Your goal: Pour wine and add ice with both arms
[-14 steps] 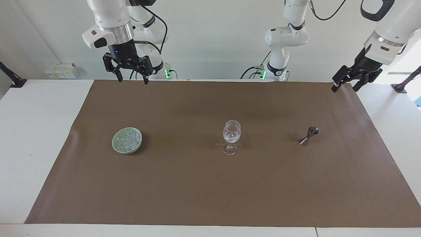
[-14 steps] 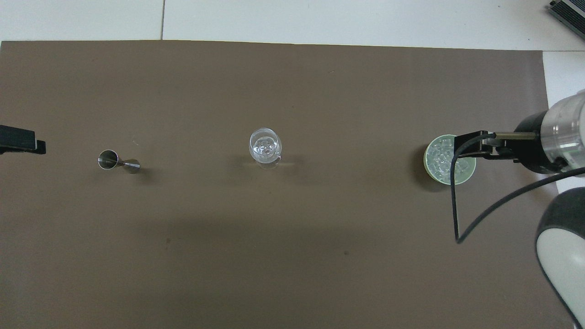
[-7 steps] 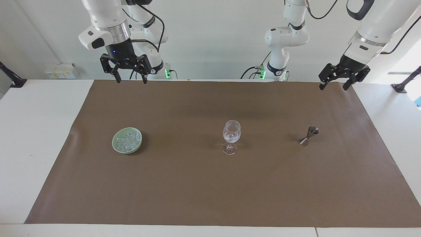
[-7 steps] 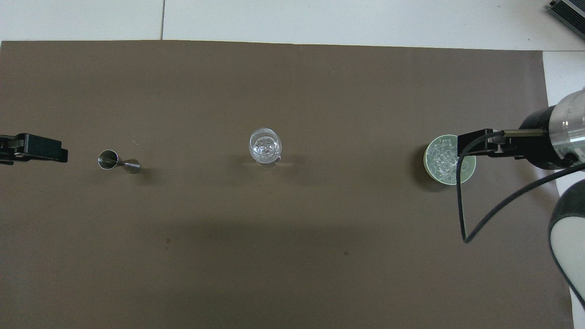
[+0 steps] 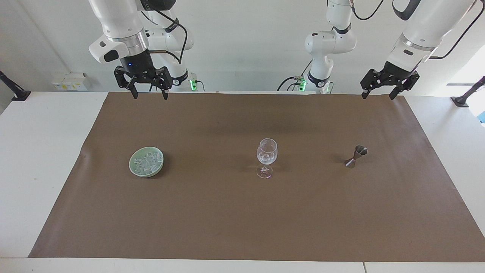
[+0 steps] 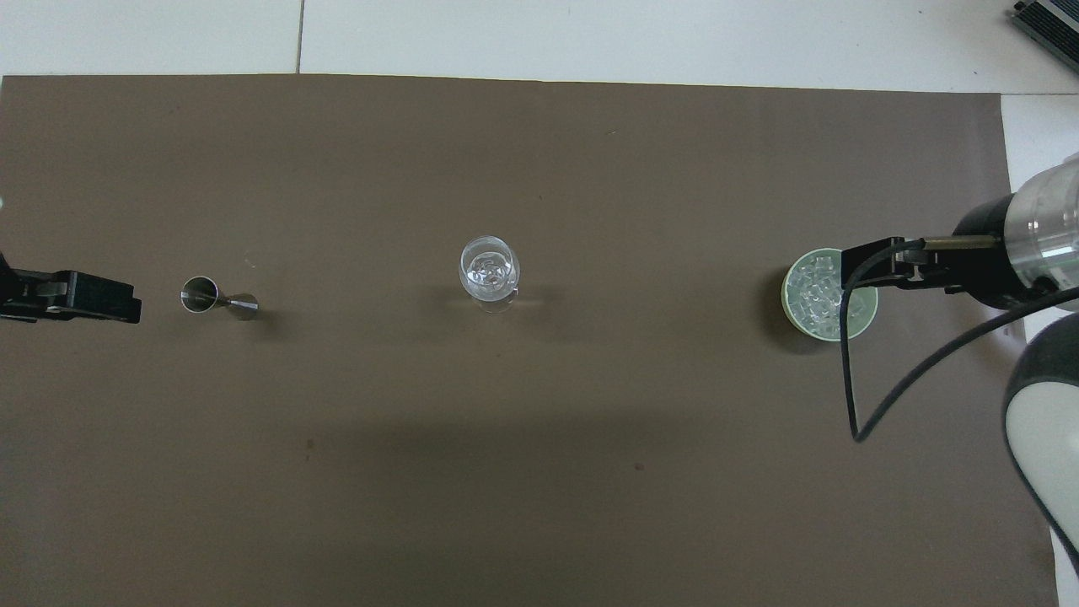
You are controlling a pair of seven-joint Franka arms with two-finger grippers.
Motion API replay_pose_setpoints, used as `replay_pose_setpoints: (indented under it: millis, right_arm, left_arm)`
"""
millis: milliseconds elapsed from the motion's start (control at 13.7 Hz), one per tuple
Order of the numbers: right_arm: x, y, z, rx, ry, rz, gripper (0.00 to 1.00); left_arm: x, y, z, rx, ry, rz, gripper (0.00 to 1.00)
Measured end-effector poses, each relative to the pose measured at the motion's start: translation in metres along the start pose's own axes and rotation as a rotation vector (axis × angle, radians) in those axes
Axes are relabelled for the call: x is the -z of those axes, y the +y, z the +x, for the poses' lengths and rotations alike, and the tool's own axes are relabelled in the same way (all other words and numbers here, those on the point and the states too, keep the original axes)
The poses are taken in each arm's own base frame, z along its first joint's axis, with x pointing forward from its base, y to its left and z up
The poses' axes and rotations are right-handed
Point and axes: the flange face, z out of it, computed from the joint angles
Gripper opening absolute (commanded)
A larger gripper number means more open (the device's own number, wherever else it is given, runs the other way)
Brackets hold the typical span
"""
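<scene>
On brown mat, ice lies below raised right pincer.

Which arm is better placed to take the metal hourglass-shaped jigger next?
Left, probably. The left gripper, open and empty, hangs at the same end of the table as the metal hourglass-shaped jigger. The right gripper, also open, hangs at the green dish of ice.

A: Arm status?
B: Both up in the air, nothing held. Right gripper hangs off a vertical wrist, pointing straight down, fingers spread wide.
A: Left?
B: Left gripper also raised, wrist vertical, forearm slanting in from its own end. Fingers apart, empty. In the overhead view only its black tip shows at the edge.
</scene>
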Motion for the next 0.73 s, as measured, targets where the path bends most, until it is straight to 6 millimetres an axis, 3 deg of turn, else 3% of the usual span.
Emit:
replay_pose_setpoints:
  millis: [365, 730]
  right_arm:
    - [0.0, 0.002, 0.0, -0.004, 0.001, 0.0, 1.0]
    - [-0.001, 0.021, 0.004, -0.038, 0.001, -0.002, 1.0]
  left_arm:
    - [0.001, 0.0, -0.001, 0.041, 0.001, 0.003, 1.0]
    - [0.001, 0.002, -0.001, 0.042, 0.001, 0.004, 1.0]
